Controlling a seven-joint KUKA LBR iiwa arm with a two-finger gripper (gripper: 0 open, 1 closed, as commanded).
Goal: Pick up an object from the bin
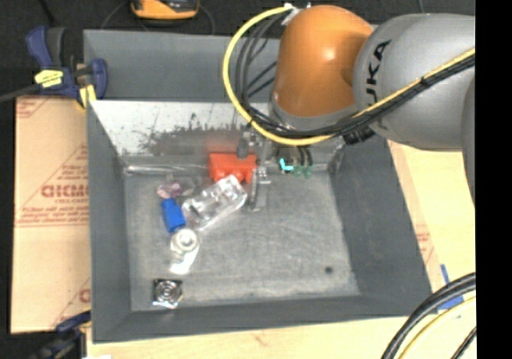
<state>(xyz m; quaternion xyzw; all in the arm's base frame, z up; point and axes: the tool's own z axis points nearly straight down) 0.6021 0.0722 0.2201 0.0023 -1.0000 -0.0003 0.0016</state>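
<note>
My gripper hangs low in the middle of the bin, under the arm's orange cover. It stands just to the right of a red block and of a clear crumpled plastic piece. The clear piece lies against the block's lower edge. A small blue object lies to the left of the clear piece. Below it sits a whitish round cap-like thing.
A small pinkish clear bit lies at the left of the cluster. A small shiny square piece sits near the bin's front left corner. The arm and its cables cover the bin's back right part.
</note>
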